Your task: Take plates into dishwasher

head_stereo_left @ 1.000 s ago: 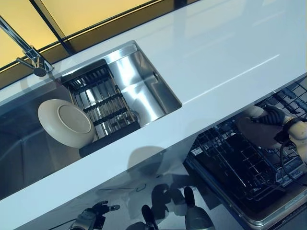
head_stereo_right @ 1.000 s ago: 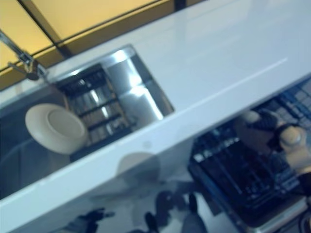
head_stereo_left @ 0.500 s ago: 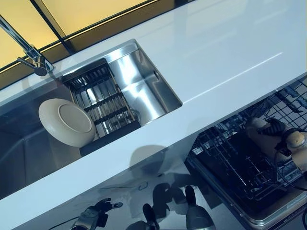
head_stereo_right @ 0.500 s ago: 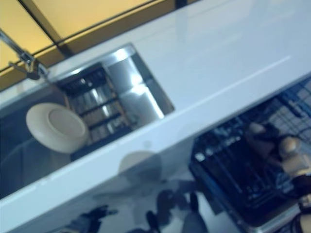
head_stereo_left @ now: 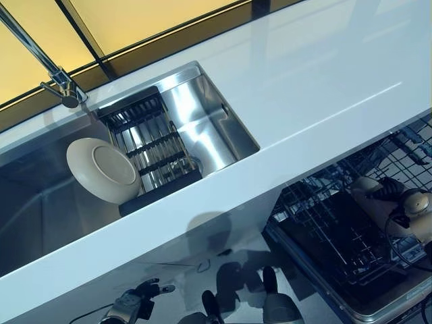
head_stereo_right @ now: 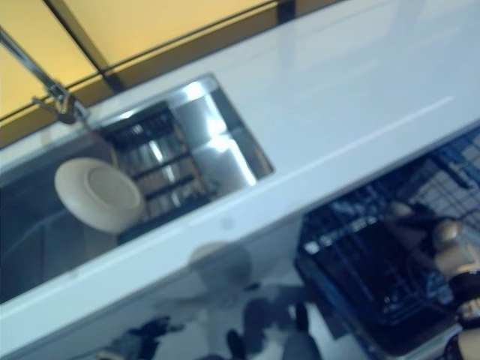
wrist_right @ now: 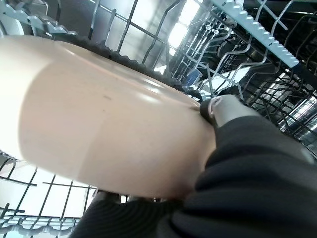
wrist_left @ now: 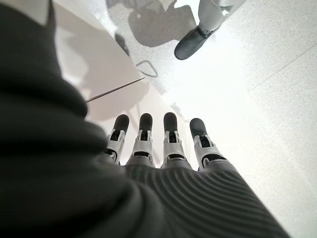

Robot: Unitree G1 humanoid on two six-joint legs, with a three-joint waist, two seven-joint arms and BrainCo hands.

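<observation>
Your right hand [head_stereo_left: 390, 196] grips a cream plate [wrist_right: 99, 119], thumb curled over the rim, down among the wires of the dishwasher rack [head_stereo_left: 337, 236]. Over the last second the plate has sunk lower and further out along the rack: it's going in, not yet released. Judge this as the seating step; whether it sits between tines can't be told. Second plate [head_stereo_left: 102, 170] leans in the sink [head_stereo_left: 209, 115] against the drying rack [head_stereo_left: 152, 145], next to fetch. Left hand [wrist_left: 163, 144] hangs by the floor, fingers straight, holding nothing
</observation>
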